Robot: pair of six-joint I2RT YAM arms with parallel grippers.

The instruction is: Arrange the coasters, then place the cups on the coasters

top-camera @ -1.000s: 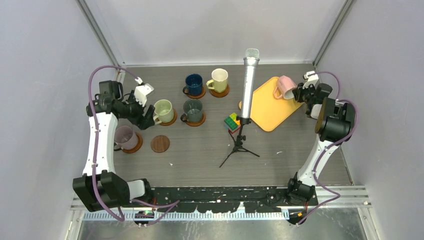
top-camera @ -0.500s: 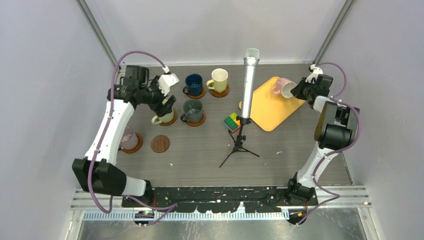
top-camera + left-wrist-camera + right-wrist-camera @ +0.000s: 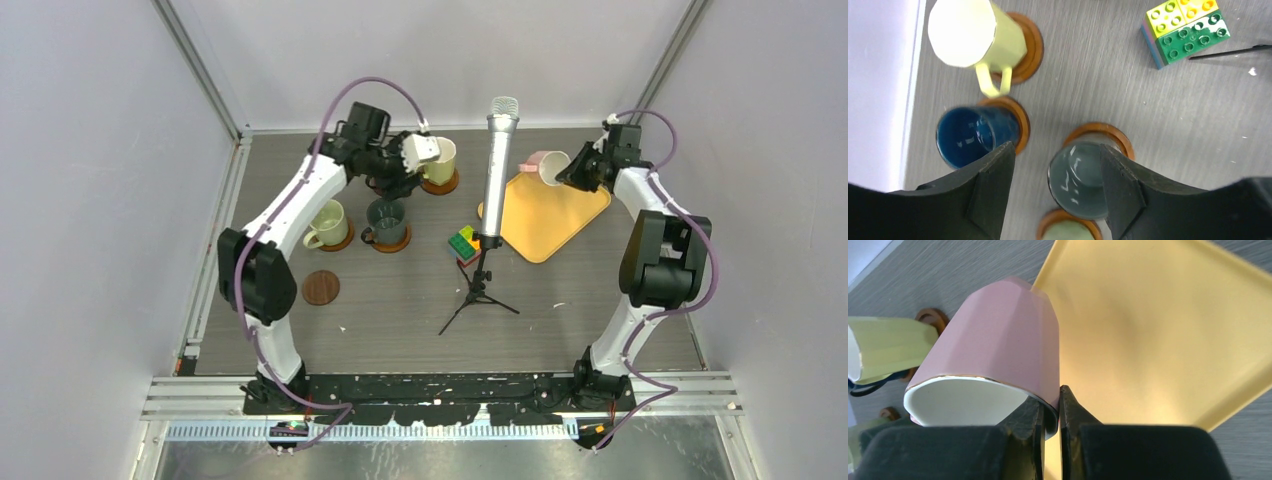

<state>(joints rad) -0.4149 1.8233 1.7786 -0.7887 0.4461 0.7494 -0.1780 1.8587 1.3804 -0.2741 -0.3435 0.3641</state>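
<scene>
The right gripper [image 3: 1050, 412] is pinching the rim of the pink cup [image 3: 993, 335], one finger inside the white interior and one outside. The cup is tipping onto its side at the far corner of the yellow tray [image 3: 1158, 330]; whether it is touching the tray cannot be told. Nothing is showing inside the cup, and the tray's surface is showing bare yellow.

The left gripper [image 3: 1055, 150] is hanging over the cups at the back of the table [image 3: 400, 310], its fingers standing apart with nothing between them. Directly beneath it, the blue cup [image 3: 965, 137] and the grey cup [image 3: 1075, 175] are showing only glazed insides. The cream cup [image 3: 970, 32] is standing just beyond them and the green cup [image 3: 327, 222] nearer the arms.

Five cups are showing in all. Four of them are sitting upright on coasters [image 3: 1030, 45], one each, and a fifth, dark coaster [image 3: 321, 287] is lying bare toward the near left. One microphone [image 3: 498, 170] on a tripod and one stack of blocks [image 3: 1188, 30] are standing between the cups and the tray.
</scene>
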